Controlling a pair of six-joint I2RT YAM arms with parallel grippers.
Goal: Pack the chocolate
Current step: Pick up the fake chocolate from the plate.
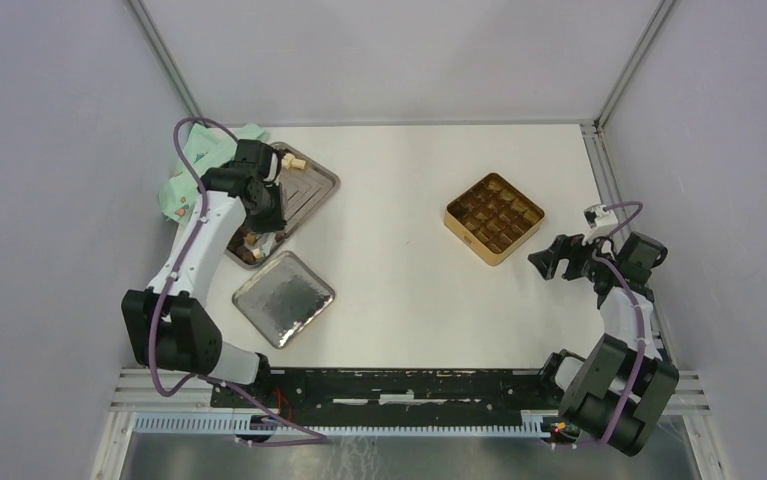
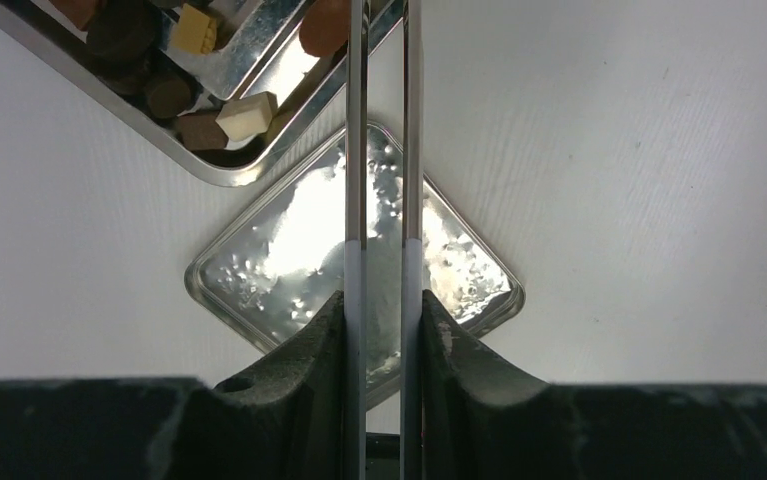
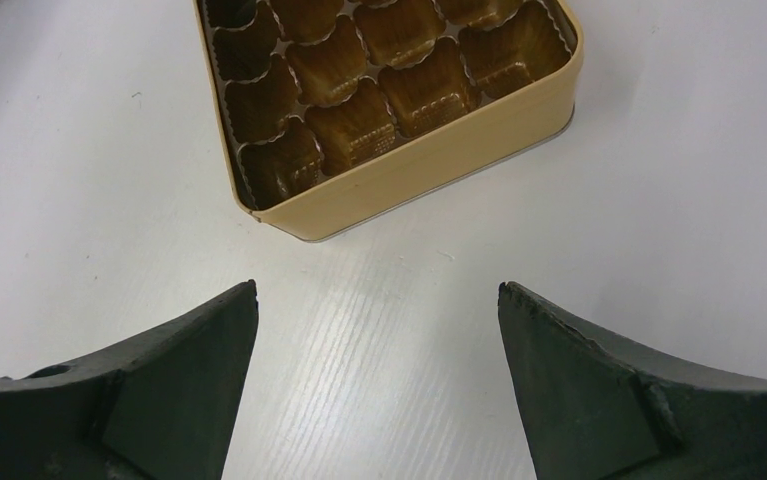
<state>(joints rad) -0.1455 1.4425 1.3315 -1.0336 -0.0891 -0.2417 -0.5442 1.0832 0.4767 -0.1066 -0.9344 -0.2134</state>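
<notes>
Chocolate pieces (image 2: pixel 174 95), dark brown, light brown and cream, lie heaped in a shiny tray (image 2: pixel 209 170) at the upper left of the left wrist view, and show beside the left arm (image 1: pixel 249 248) from above. My left gripper (image 2: pixel 383 297) is shut on a pair of thin tongs (image 2: pixel 356 150), whose two blades keep a narrow gap. Their tips run out of view by a brown piece (image 2: pixel 324 25). The gold tin (image 1: pixel 494 218) with empty paper cups (image 3: pixel 359 130) sits at the right. My right gripper (image 3: pixel 377 290) hangs open just short of it, holding nothing.
An empty shiny tray (image 1: pixel 282 297) lies in front of the left arm, directly below the tongs (image 2: pixel 259 280). The other tray (image 1: pixel 309 185) holds the chocolate pieces (image 1: pixel 294 160). A mint-green bag (image 1: pixel 194 165) sits in the far left corner. Grey walls enclose the table.
</notes>
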